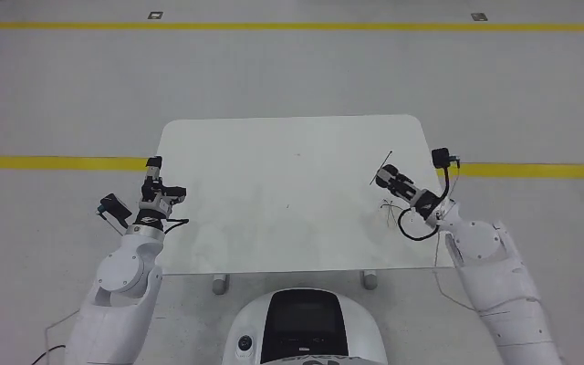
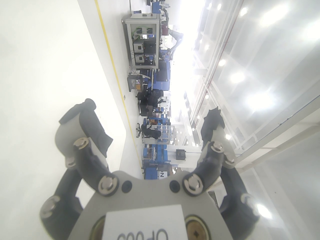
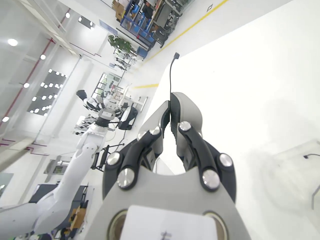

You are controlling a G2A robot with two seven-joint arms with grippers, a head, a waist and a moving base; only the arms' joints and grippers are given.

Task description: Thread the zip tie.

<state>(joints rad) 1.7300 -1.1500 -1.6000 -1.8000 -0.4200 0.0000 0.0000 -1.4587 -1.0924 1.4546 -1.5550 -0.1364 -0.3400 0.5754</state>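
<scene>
A thin black zip tie (image 3: pixel 171 76) sticks out from between the fingertips of my right gripper (image 3: pixel 170 102), which is shut on its strap; the tie's square head (image 3: pixel 176 55) is at the free end. From above, the zip tie (image 1: pixel 387 160) slants over the right part of the white table (image 1: pixel 292 201), with the right gripper (image 1: pixel 383 175) holding it above the surface. At the table's left edge my left gripper (image 1: pixel 162 181) is open, and its own view shows the left gripper (image 2: pixel 150 112) with its black fingers (image 2: pixel 86 118) spread wide and nothing between them.
A few thin dark ties (image 1: pixel 391 212) lie on the table near its right edge, below the right gripper. A clear tray (image 3: pixel 295 156) holds another black tie (image 3: pixel 310 155). My left arm (image 3: pixel 82 151) stands at the table's left edge. The table's middle is bare white surface.
</scene>
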